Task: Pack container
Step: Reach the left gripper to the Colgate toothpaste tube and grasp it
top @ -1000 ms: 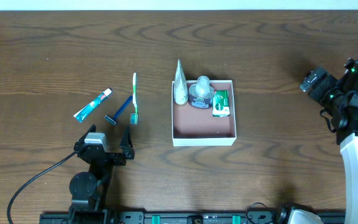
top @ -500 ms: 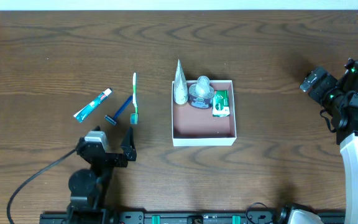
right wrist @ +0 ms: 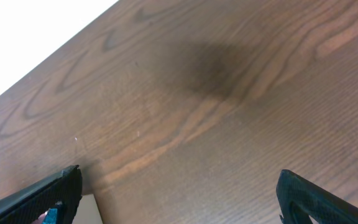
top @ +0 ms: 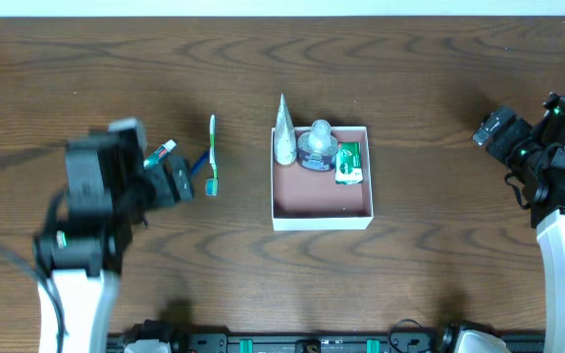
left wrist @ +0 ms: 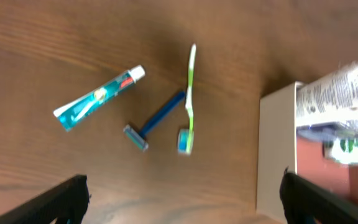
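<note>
- Left arm (top: 91, 196) has swung up from the near counter (top: 439, 78) edge since the last frame. It now sits well left of the container (top: 322, 223), blurred in the overhead view.
- Right arm (top: 557, 167): unchanged, well right of the container, near the counter's edge.
- Container and its contents: unchanged in place.
- Left jaws: released. The wrist view shows both tips spread wide at the lower corners, with nothing between them, over bare counter left of the container wall.
- Right jaws: released. The tips are wide apart in the wrist view, with only wood grain between.
- Container: sits at mid-counter, square to the edges. The near half of its pinkish-brown floor is bare.
- Along the container's far wall, left to right:
  - white conical tube (top: 283, 132), its tip reaching past the rim
  - round clear-topped jar (top: 319, 145), touching the tube
  - green packet (top: 349, 162), just beside the jar
- Left of the container, on the counter:
  - toothbrush (left wrist: 190, 93), nearest the container, lying roughly parallel to its left wall
  - blue razor (left wrist: 154, 121), just beyond, its handle end touching or nearly touching the toothbrush
  - toothpaste tube (left wrist: 98, 98), farthest out and lying slanted
- In the overhead view the left arm covers the razor's head and most of the toothpaste tube. Only the tube's cap end shows.
</note>
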Motion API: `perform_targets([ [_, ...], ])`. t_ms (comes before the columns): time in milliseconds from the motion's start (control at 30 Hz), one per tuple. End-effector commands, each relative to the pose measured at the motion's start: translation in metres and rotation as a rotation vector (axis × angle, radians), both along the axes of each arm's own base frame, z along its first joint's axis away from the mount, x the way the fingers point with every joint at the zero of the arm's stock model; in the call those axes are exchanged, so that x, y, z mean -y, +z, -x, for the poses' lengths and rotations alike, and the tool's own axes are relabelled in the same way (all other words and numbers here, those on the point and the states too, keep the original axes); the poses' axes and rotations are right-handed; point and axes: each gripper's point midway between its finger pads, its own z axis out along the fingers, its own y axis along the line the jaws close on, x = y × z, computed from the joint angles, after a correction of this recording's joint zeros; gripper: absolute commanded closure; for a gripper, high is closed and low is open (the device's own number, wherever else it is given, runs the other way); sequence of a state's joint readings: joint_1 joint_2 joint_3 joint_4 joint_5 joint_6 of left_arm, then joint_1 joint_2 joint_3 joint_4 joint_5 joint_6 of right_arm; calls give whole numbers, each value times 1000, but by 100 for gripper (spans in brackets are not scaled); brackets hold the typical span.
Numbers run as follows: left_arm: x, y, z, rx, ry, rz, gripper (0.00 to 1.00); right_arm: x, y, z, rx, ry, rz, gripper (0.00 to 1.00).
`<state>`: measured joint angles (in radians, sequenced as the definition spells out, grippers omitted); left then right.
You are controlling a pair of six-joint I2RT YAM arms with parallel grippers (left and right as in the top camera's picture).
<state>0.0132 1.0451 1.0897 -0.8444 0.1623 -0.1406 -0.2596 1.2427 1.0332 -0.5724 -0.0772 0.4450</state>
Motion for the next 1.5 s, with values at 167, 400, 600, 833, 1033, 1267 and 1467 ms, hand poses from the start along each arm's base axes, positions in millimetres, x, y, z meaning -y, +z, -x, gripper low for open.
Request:
perform_targets([
  [167, -39, -4, -47, -94, 14, -258, 2, 4, 3, 0, 8, -23, -4, 1],
  [400, -66, -49, -62, -231, 53, -301, 2, 4, 3, 0, 8, -23, -4, 1],
  [600, -50, -92, -79, -295, -226, -284, 2, 4, 3, 0, 8, -23, -4, 1],
  [833, -60, -142, -84, -410, -251, -270, 2, 4, 3, 0, 8, -23, -4, 1],
  [1033, -78, -172, -81, -485, -216, -240, 2, 4, 3, 0, 8, -23, -4, 1],
  [1267, -92, -185, -90, -474, -182, -237, 1, 4, 3, 0, 8, -23, -4, 1],
  [1467, -93, -195, -97, -466, -181, -238, 1, 4, 3, 0, 8, -23, -4, 1],
])
